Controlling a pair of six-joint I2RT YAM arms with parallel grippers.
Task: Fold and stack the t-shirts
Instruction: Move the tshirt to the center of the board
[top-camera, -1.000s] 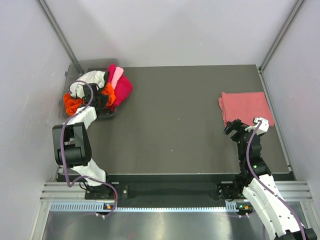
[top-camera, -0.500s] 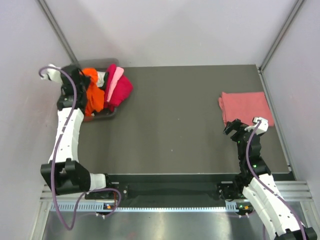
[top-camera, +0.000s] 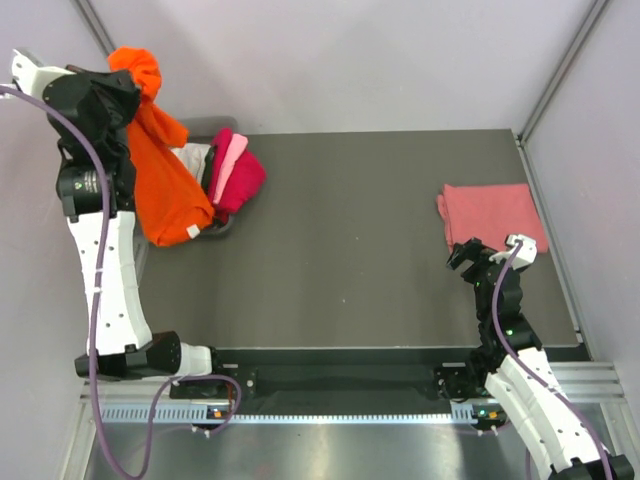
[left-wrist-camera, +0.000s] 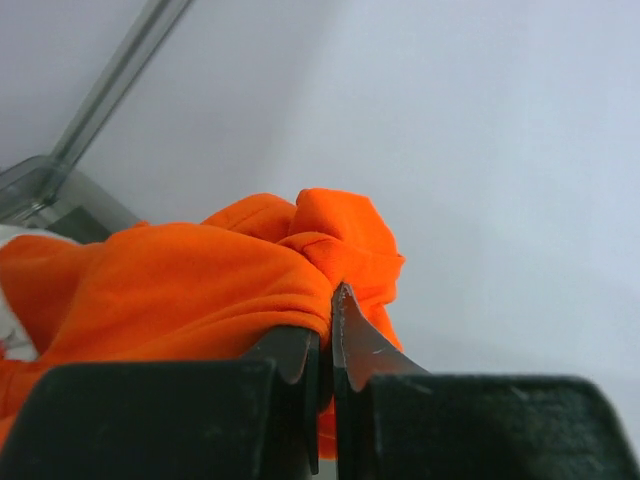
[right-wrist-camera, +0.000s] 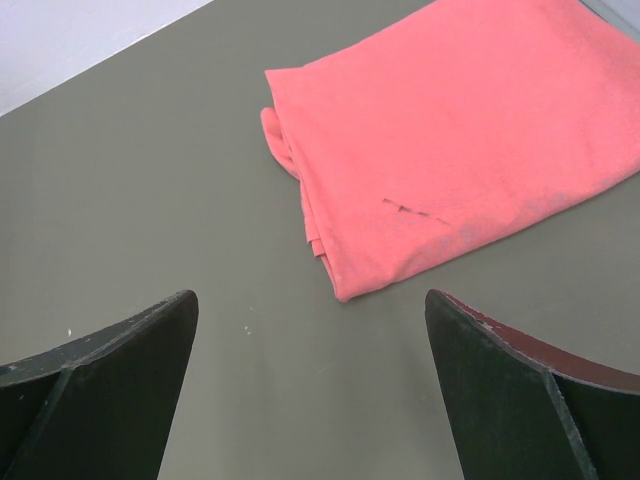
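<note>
- Bright orange plain cloth t-shirt (top-camera: 165, 195) in the black left claw (left-wrist-camera: 328, 305).
- Salmon-pink plain folded cloth t-shirt (right-wrist-camera: 450, 160) ahead of the black right claw (right-wrist-camera: 310, 300).
- Dark olive-grey matte tabletop (top-camera: 350, 220), unpatterned.

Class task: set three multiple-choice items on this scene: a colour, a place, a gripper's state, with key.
1. The left gripper holds a shirt of which colour? A white; B orange; C green.
2. The folded salmon-pink shirt lies where on the table? A right side; B middle; C left edge.
3. The right gripper is: A shut on cloth; B open, empty; C out of view.
Key: 1 B, the orange shirt hangs from its shut jaws. 2 A, it lies flat at the right. 3 B, its jaws stand wide apart, nothing between.
</note>
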